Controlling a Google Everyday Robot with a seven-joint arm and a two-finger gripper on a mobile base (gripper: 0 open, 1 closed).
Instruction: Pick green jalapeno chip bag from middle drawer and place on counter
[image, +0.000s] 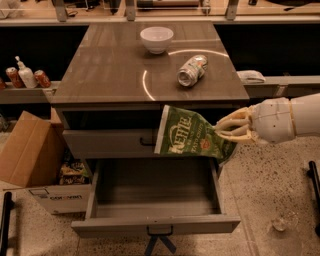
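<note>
The green jalapeno chip bag (187, 134) with white "Kettle" lettering hangs in the air in front of the cabinet, above the open middle drawer (155, 225), just below the counter's front edge. My gripper (225, 131) comes in from the right on a white arm and is shut on the bag's right end. The drawer is pulled out and its inside shows bare grey. The counter (110, 70) is a glossy brown-grey top with curved light reflections.
A white bowl (156, 39) and a crushed can (192, 70) lie on the counter. The closed top drawer front (107, 142) sits above the open one. A cardboard box (35, 155) with snack packets stands at the left. Cans and a bottle (25, 76) are on a left shelf.
</note>
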